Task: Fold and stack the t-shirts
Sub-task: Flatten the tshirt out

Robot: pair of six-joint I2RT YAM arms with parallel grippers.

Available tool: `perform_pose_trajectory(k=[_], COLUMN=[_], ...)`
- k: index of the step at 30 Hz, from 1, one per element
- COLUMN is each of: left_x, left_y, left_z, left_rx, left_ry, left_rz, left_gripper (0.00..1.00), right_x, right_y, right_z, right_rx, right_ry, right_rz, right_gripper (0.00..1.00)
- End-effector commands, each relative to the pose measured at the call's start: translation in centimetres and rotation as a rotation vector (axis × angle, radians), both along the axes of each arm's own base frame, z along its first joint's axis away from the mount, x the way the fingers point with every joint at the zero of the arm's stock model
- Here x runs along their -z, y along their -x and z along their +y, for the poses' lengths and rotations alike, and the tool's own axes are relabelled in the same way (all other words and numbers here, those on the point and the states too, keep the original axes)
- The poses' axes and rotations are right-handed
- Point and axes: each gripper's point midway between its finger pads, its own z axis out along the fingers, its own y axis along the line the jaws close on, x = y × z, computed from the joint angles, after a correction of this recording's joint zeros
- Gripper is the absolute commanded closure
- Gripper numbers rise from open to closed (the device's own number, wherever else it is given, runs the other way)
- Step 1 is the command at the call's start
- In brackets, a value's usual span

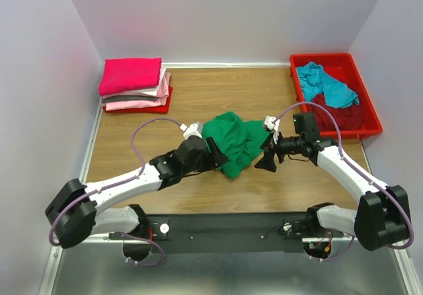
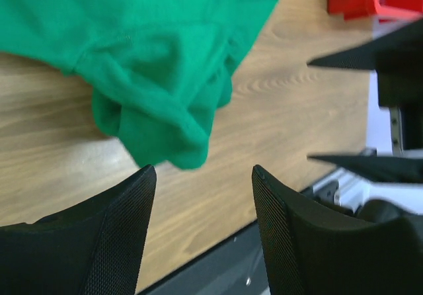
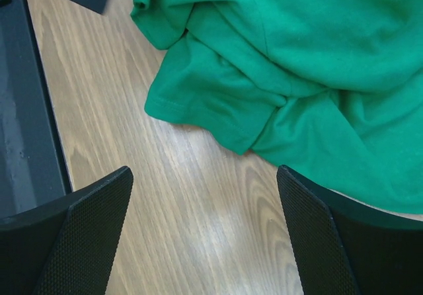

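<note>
- So, the green t-shirt (image 1: 232, 143) is lying crumpled in a heap on the wooden table (image 1: 198, 96), roughly mid-table, between the two arms. It isn't spread flat and it's nowhere near folded.
- Left gripper (image 2: 201, 169): fingers apart with nothing between them. A bunched lobe of green cloth sits just ahead of the tips, but I can't see contact.
- Right gripper (image 3: 205, 169): spread wide, empty, hovering over bare wood beside a hemmed sleeve.
- The stack of folded tees (image 1: 135, 83) sits at the far left corner, hot pink on top. A teal tee (image 1: 324, 83) waits in the red bin (image 1: 360, 126) with something dark red under it.
- What could go wrong, my guess:
- The left fingers close short of the lobe and pinch air, or catch several layers at once, so the shirt lifts as a wad rather than opening out.
- The right one grabs that sleeve instead of a hem corner, and the spread comes out twisted.
- Both grippers are near each other on opposite sides of the cloth, so they could bump.
</note>
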Motion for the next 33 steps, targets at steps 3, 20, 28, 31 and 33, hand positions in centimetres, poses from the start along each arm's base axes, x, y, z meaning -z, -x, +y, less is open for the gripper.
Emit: perform_pose_trajectory(k=[3, 20, 28, 31, 33], left_x=[-0.1, 1.6, 1.4, 1.4, 1.3], left_y=[-3.2, -3.6, -3.2, -3.2, -3.2], left_z=[-1.0, -0.3, 0.4, 0.2, -0.1], left_rx=[-0.138, -0.149, -0.162, -0.149, -0.135], left_ry=[-0.022, -0.122, -0.097, -0.084, -0.081], left_rz=[0.001, 0.013, -0.003, -0.013, -0.023], left_gripper=[0.39, 0.56, 0.66, 0.68, 0.72], right_x=[0.7, 4.8, 5.8, 6.2, 6.3], right_y=[0.2, 1.1, 0.2, 0.1, -0.2], right_z=[0.6, 7.4, 8.9, 9.0, 9.0], right_rx=[0.005, -0.096, -0.043, -0.03, -0.013], right_ry=[-0.017, 0.143, 0.172, 0.182, 0.192], right_rz=[0.039, 0.089, 0.14, 0.146, 0.141], right_gripper=[0.09, 0.17, 0.24, 0.31, 0.35])
